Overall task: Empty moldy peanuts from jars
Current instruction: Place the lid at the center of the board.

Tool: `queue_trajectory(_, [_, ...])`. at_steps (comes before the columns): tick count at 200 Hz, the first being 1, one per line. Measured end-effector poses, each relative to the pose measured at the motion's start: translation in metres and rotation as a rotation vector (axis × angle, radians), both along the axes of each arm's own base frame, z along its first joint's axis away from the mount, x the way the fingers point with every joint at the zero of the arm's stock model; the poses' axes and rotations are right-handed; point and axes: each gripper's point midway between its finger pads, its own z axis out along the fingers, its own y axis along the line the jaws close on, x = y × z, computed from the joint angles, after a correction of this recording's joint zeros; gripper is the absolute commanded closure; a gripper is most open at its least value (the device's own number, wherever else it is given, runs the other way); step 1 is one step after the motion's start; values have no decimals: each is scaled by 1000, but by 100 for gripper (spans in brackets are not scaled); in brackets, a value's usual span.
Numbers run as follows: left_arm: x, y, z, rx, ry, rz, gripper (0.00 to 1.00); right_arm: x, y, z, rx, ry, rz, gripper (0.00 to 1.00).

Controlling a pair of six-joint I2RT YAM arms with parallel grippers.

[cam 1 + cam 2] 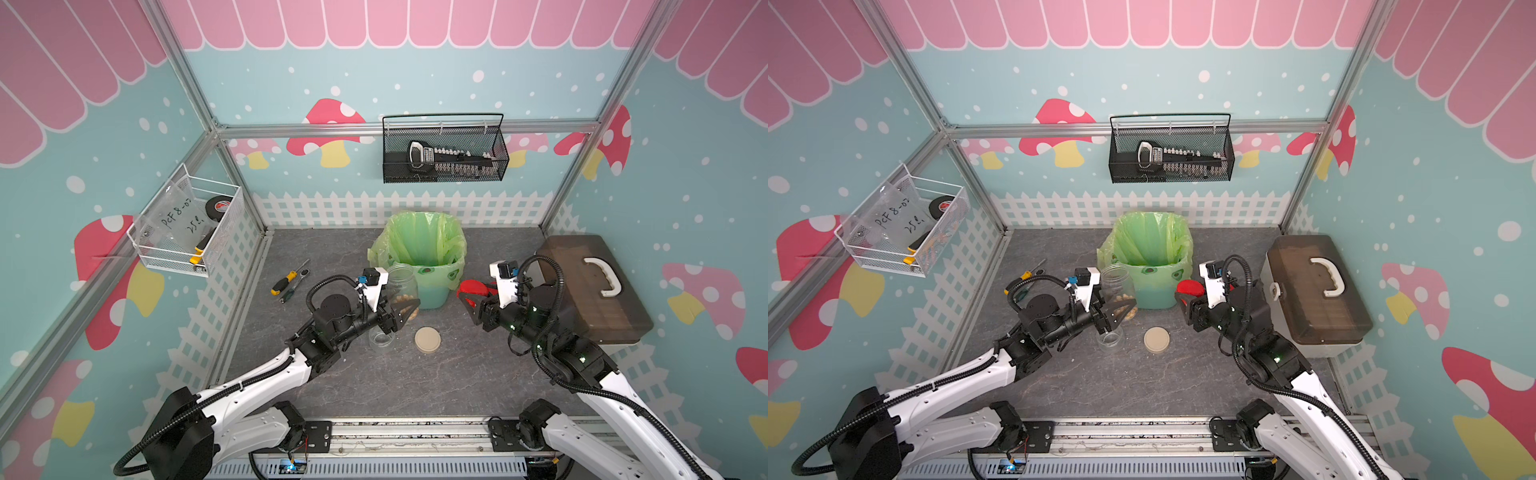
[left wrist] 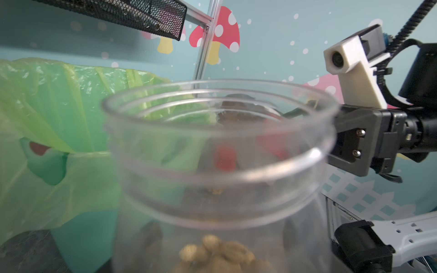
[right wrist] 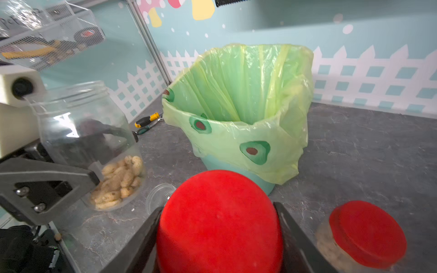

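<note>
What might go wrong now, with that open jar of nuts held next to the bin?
Tipped short of the bin, the open jar in the left hand would scatter peanuts on the table. Its smooth clear wall might slip in the grip. The right hand, holding a red lid, could bump the closed jar beside it.

White links [image 1: 257, 384], black joints [image 1: 336, 309], ribbed black cables [image 1: 332, 277]; left gripper [image 1: 409, 311] black.

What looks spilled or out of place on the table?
One small tan nut lies loose on the grey marbled tabletop near the left arm, outside any jar: probably spilled. Nothing else stands out.
</note>
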Motion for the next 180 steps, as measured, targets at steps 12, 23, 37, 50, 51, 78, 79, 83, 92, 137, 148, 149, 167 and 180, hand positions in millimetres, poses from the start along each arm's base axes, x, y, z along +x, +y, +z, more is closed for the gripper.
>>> queue_trajectory(12, [2, 2, -4, 11, 10, 17, 35, 0, -4, -15, -19, 25, -19, 56])
queue_trajectory(23, [4, 3, -5, 15, 15, 27, 35, -1, -7, -31, -32, 52, -37, 56])
queue_trajectory(37, [5, 4, -6, 17, 17, 36, 35, -4, -13, -52, -44, 84, -62, 56])
queue_trajectory(50, [6, 4, -6, 17, 16, 43, 35, -6, -18, -70, -51, 112, -85, 56])
queue_trajectory(51, [6, 4, -6, 17, 16, 43, 35, -6, -19, -71, -51, 114, -86, 56])
queue_trajectory(78, [8, 6, -6, 18, 16, 56, 35, -9, -27, -111, -61, 172, -136, 55])
queue_trajectory(79, [8, 6, -6, 18, 16, 56, 35, -9, -28, -113, -61, 175, -139, 55])
queue_trajectory(83, [8, 6, -6, 18, 16, 58, 35, -9, -29, -120, -64, 184, -148, 55])
queue_trajectory(92, [8, 6, -6, 18, 16, 61, 35, -10, -32, -133, -70, 205, -166, 55])
queue_trajectory(137, [9, 7, -4, 17, 9, 67, 35, -9, -44, -175, -81, 262, -253, 53])
queue_trajectory(148, [9, 8, -3, 16, 6, 70, 35, -6, -45, -180, -81, 270, -265, 53])
queue_trajectory(149, [9, 8, -3, 16, 6, 70, 35, -6, -44, -180, -80, 271, -267, 53])
queue_trajectory(167, [8, 9, -1, 13, -1, 71, 35, -3, -44, -192, -79, 285, -278, 52])
queue_trajectory(180, [8, 9, 0, 12, -2, 71, 35, -3, -44, -203, -79, 299, -288, 51])
